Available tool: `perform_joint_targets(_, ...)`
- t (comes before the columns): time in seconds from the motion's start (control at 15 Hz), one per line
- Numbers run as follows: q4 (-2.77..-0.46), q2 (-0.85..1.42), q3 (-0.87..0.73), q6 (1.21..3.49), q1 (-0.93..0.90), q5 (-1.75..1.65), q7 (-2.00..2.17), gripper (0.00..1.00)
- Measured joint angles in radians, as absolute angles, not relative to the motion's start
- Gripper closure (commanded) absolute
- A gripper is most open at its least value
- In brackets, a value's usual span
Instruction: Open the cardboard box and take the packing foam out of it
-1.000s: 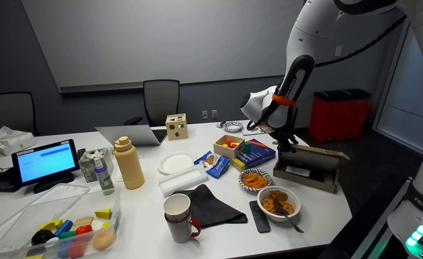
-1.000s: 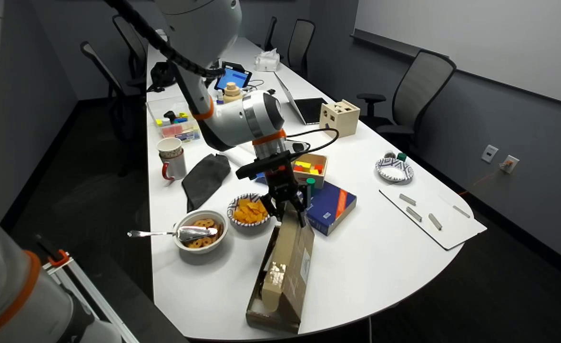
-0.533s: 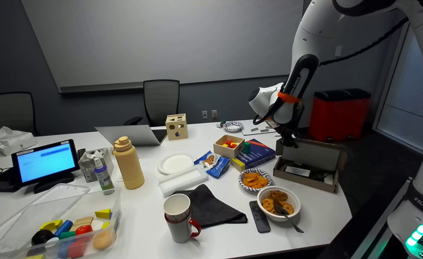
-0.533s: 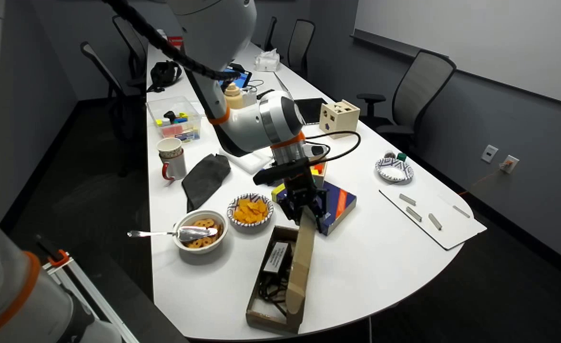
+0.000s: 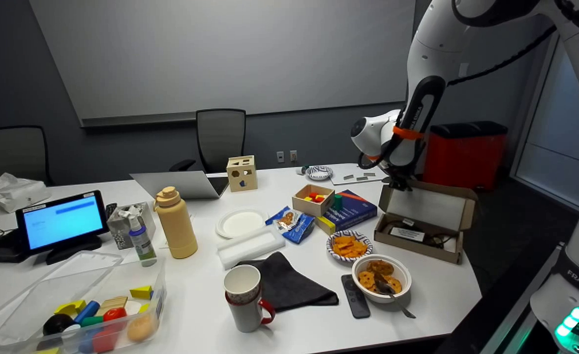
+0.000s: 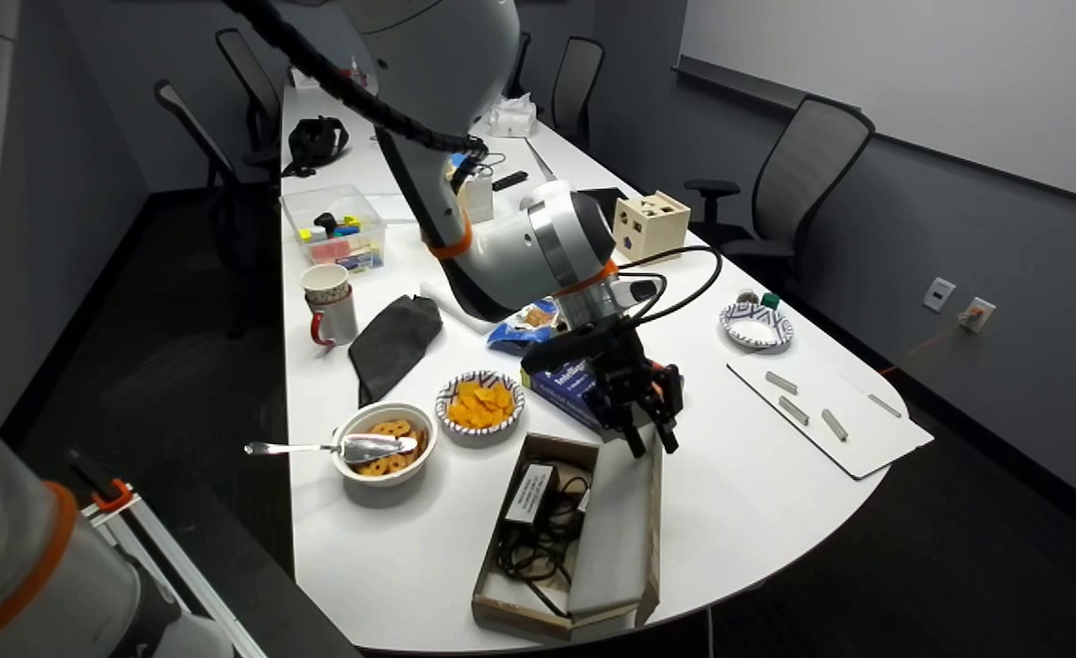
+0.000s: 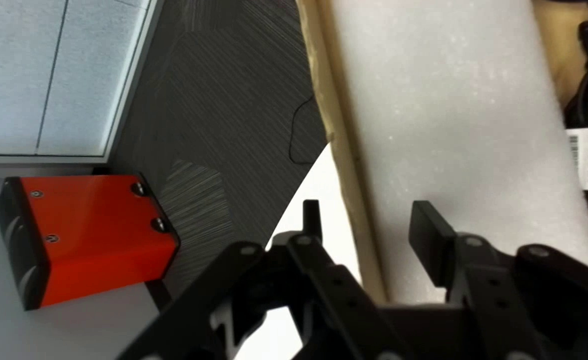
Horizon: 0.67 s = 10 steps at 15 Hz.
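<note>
Cardboard box (image 5: 418, 249) on table (image 6: 391, 548), packing foam (image 6: 615, 521) in lid (image 7: 343, 150); cables (image 6: 521, 550) in box

I am looking in on an office meeting room. A long white table (image 6: 729, 512), rounded at its near end in an exterior view, has mesh-backed chairs (image 6: 816, 174) along both sides. A wide whiteboard (image 5: 230, 54) hangs on the dark grey wall (image 5: 314, 140). On the table I see an open laptop (image 5: 173, 185) and a small lit screen (image 5: 63, 220). My wrist view shows dark carpet (image 7: 234, 80) and a frosted glass panel (image 7: 19, 80).
</note>
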<state>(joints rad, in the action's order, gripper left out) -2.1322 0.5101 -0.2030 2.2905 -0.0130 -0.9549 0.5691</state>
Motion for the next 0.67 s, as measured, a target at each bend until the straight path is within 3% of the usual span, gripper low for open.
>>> perform_joint_targets(0.67,-2.118,0.636,-0.21,2.229,-0.019,-1.305,1.058,0.75)
